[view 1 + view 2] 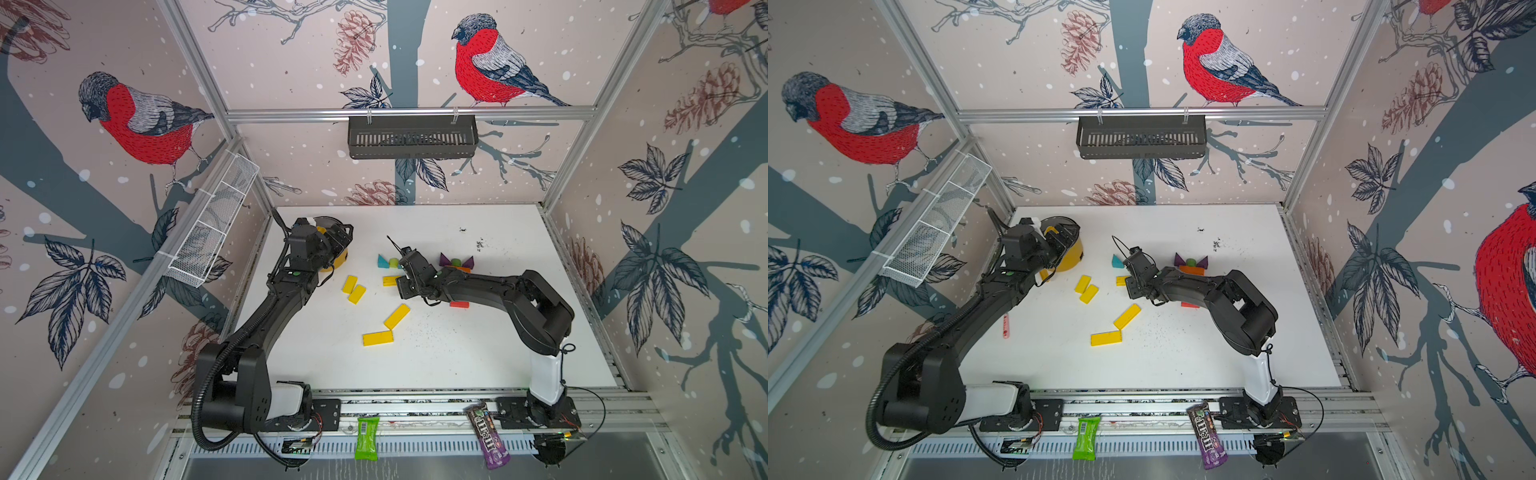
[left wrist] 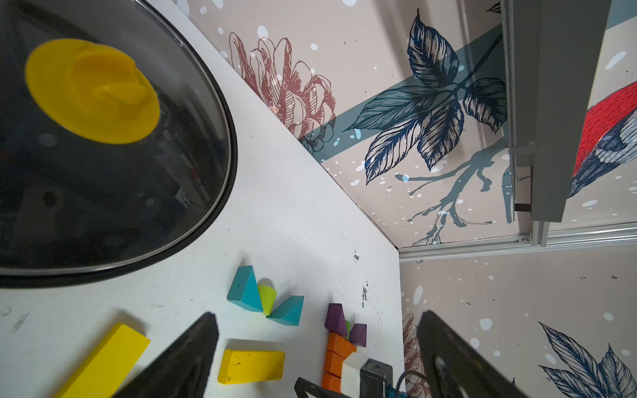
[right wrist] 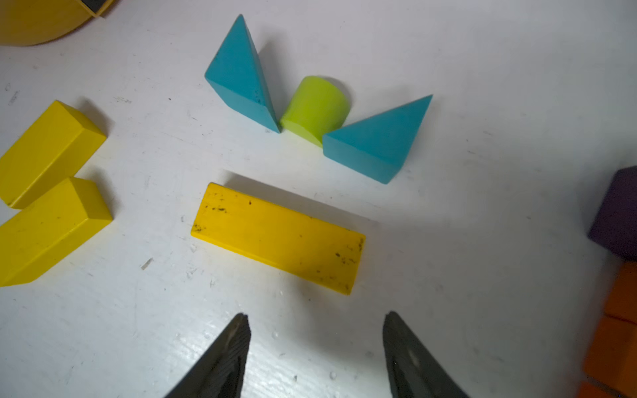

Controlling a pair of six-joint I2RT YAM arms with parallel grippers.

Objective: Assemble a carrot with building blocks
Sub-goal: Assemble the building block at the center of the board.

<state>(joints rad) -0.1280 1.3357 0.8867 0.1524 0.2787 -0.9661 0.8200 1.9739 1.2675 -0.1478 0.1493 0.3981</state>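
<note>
In the right wrist view a flat yellow bar (image 3: 279, 237) lies just beyond my right gripper (image 3: 315, 317), whose jaws stand open with nothing between them. Past the bar, two teal triangles (image 3: 241, 75) (image 3: 375, 141) flank a lime block (image 3: 315, 106). Further right, in both top views, purple triangles (image 1: 444, 261) and a lime block (image 1: 456, 262) top a column of orange bars (image 2: 339, 348). My left gripper (image 2: 319, 314) hangs open and empty beside the pot's dark lid (image 2: 103, 155). Loose yellow bars (image 1: 349, 284) (image 1: 397, 316) (image 1: 377, 338) lie mid-table. A red bar (image 1: 459, 304) shows under the right arm.
The yellow pot (image 1: 338, 259) stands at the back left under my left gripper. A pink stick (image 1: 1005, 326) lies by the left arm. Two candy packets (image 1: 367, 432) (image 1: 488, 436) rest on the front rail. A white mesh basket (image 1: 212, 224) and a black basket (image 1: 411, 137) hang on the walls.
</note>
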